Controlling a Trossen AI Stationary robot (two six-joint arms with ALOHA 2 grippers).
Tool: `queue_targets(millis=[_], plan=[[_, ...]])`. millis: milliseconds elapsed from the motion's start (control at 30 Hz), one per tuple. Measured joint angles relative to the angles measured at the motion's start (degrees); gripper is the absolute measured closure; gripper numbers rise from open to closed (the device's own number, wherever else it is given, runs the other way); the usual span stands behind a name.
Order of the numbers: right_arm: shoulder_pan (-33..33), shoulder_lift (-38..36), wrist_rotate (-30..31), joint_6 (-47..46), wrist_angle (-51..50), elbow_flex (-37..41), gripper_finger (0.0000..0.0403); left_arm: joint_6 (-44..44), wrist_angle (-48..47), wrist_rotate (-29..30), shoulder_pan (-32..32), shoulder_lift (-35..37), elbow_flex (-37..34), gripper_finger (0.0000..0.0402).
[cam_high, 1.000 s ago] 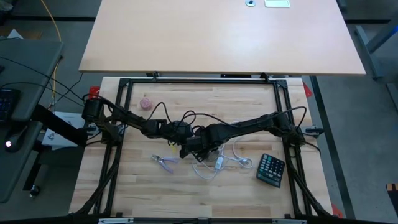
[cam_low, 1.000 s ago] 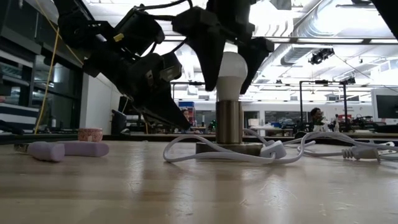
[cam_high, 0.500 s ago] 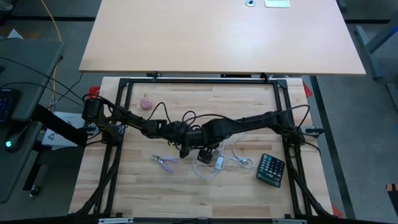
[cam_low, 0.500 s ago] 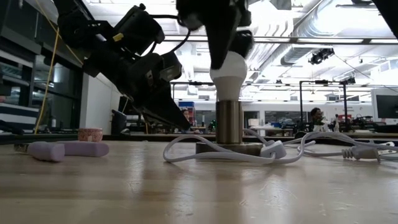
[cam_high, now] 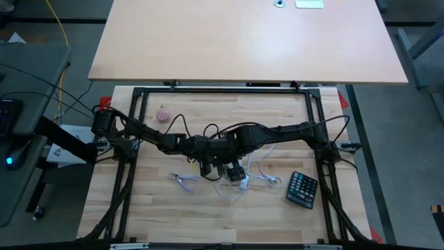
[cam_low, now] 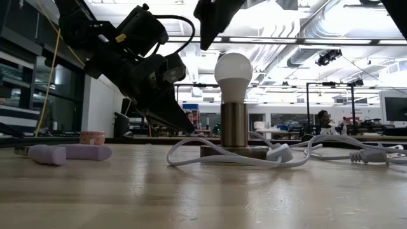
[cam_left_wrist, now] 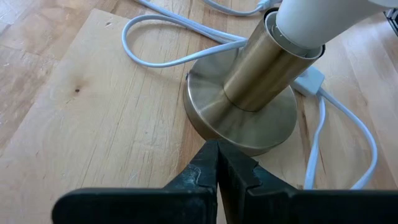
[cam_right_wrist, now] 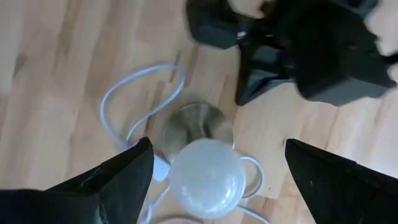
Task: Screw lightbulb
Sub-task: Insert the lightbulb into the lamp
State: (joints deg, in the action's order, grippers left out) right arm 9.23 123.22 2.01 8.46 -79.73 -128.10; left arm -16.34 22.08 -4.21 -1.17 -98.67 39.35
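Note:
The white lightbulb [cam_low: 233,69] stands upright with its screw end in the brass socket [cam_low: 234,124], which stands on a round base [cam_low: 234,151] near the table's middle. My right gripper [cam_right_wrist: 217,144] is open above the bulb [cam_right_wrist: 206,179], clear of it, one finger on each side. My left gripper [cam_left_wrist: 217,144] is shut, slanting down at the base's left side [cam_high: 205,168]. My left gripper's shut fingertips [cam_left_wrist: 214,155] are just short of the rim of the round brass base [cam_left_wrist: 205,127] on its left side. The fingers come slanting down from the table's left. The base sits flat on the table.
A white cord [cam_high: 253,182] with a switch loops around the base. Pliers with lilac handles [cam_high: 184,180] lie left of it, a calculator [cam_high: 302,189] lies to the right, and a small pink cylinder [cam_high: 162,114] lies at the far left.
My right gripper stood with its fingers on either side of the bulb, turned about it, and has now risen clear above it. The bulb stays upright in the socket.

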Motion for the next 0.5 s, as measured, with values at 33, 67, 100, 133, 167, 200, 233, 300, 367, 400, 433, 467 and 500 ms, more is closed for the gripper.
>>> queue_targets(millis=[33, 67, 100, 133, 167, 200, 233, 300, 367, 400, 433, 467, 500], plan=[[0.00, 0.00, -0.75, 2.11, -0.68, -0.33, 0.0050, 0.00, 0.00, 0.00, 0.00, 0.00, 0.00, 0.0401], [0.00, 0.00, -1.20, 4.73, -1.29, -0.50, 0.0050, 0.00, 0.00, 0.00, 0.00, 0.00, 0.00, 0.0401], [0.00, 0.00, -1.45, 7.56, -1.88, -0.51, 0.0050, 0.00, -0.02, 0.00, 0.00, 0.00, 0.00, 0.0402], [0.00, 0.00, -1.49, 9.60, -2.36, -0.51, 0.0050, 0.00, -0.01, 0.00, 0.00, 0.00, 0.00, 0.0401], [0.00, 0.00, -1.22, 10.68, -2.61, -0.51, 0.0050, -0.02, -0.02, 0.00, 0.00, 0.00, 0.00, 0.0401], [0.00, 0.00, -0.50, 10.67, -2.91, -0.51, 0.0050, -0.02, 0.00, 0.00, 0.00, 0.00, 0.00, 0.0402], [0.02, 0.00, 0.11, 9.87, -3.38, -0.49, 0.0050, -0.02, -0.01, -0.02, 0.00, 0.00, 0.00, 0.0401], [0.02, 0.00, 0.86, 7.21, -3.98, -0.49, 0.0050, -0.09, -0.02, -0.02, 0.00, 0.00, 0.00, 0.0401], [0.02, 0.00, 0.89, 7.89, -6.43, -0.49, 0.0050, -0.09, -0.02, -0.02, 0.00, 0.00, 0.00, 0.0402], [0.02, 0.00, 1.20, 9.32, -7.91, -0.48, 0.0050, -0.07, -0.02, -0.02, 0.00, 0.00, 0.00, 0.0401], [0.00, 0.05, 1.46, 11.01, -8.88, -0.47, 0.0050, -0.07, -0.07, -0.04, 0.00, 0.00, 0.00, 0.0401], [-0.02, 0.07, 1.42, 12.87, -9.33, -0.47, 0.0050, -0.08, -0.14, -0.04, 0.00, 0.00, 0.00, 0.0401], [-0.26, 0.07, 0.74, 14.16, -9.40, -0.47, 0.0050, -0.08, -0.25, -0.04, 0.00, 0.00, 0.00, 0.0401]])
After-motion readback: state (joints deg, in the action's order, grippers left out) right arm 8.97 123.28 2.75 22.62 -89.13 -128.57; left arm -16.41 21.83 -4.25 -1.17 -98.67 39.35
